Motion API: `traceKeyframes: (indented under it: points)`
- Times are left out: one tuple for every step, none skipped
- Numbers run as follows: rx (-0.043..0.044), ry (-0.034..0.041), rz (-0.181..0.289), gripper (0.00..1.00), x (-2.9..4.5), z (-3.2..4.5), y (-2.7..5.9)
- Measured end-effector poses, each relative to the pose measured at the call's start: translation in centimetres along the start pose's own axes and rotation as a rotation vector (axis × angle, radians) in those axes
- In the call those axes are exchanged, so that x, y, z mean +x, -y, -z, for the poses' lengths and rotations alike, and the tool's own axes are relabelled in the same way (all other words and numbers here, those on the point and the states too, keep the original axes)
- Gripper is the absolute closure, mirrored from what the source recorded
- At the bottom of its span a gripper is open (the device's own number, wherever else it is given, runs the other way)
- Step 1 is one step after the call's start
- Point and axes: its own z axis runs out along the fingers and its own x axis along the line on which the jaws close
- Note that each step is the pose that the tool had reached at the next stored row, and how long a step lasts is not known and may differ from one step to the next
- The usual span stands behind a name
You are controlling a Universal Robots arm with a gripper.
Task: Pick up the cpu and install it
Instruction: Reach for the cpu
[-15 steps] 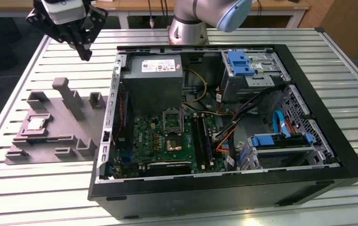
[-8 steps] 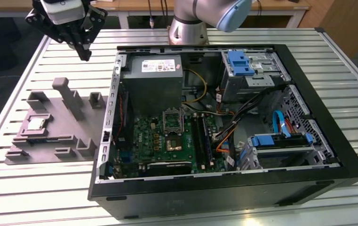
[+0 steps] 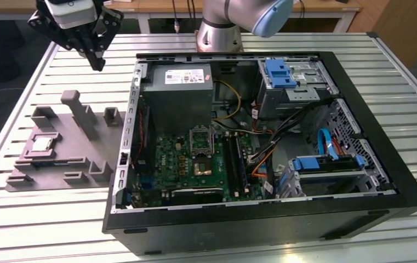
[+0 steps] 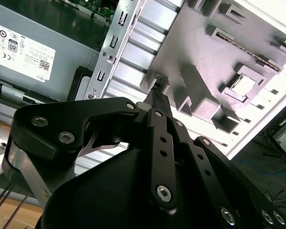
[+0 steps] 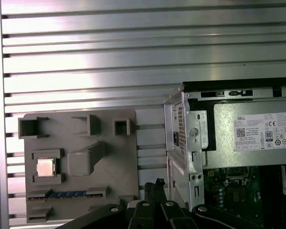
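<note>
The desk comes nearest in the exterior view: ribbed aluminium slats, the near edge cut off. On it lies the black case, open on top, and its near wall hides the lower edge of the green board inside. The board carries a silver rectangular socket frame. Cables tangle toward the exterior view's right, between blue drive brackets. A grey metal power supply sits further back. The small parts on the board are too fine to make out.

At the exterior view's left of the case, a matt grey plastic tray with raised blocks and pockets lies flat on the desk. The cpu, a small flat square with a shiny metal top, sits in a square pocket of the tray.

The gripper hangs high above the tray's right edge, near the case's left wall and well apart from the cpu. Its black fingers are pressed together at the tips, pinching nothing. In the second wrist view its linkage hides much of the desk behind it. Furthest back, the arm, silver and pale blue, is cut off by the picture's edge.
</note>
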Motion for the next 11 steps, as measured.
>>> traceKeyframes:
  points:
    - [0.0000,0.0000,0.000,0.89,0.03,0.00,0.00]
    - [0.0000,0.0000,0.000,0.89,0.08,0.00,0.01]
    - [0.0000,0.0000,0.000,0.89,0.11,0.00,0.01]
    - [0.0000,0.0000,0.000,0.89,0.13,0.00,0.01]
    - [0.0000,0.0000,0.000,0.89,0.16,0.00,0.01]
    - [0.0000,0.0000,0.000,0.89,0.20,-0.01,0.02]
    - [0.0000,0.0000,0.000,0.89,0.24,-0.01,0.02]
    - [0.0000,0.0000,0.000,0.89,0.27,-0.01,0.02]
    - [0.0000,0.0000,0.000,0.89,0.30,-0.01,0.02]
    - [0.0000,0.0000,0.000,0.89,0.33,-0.01,0.03]
    - [0.0000,-0.0001,0.000,0.89,0.35,-0.01,0.03]
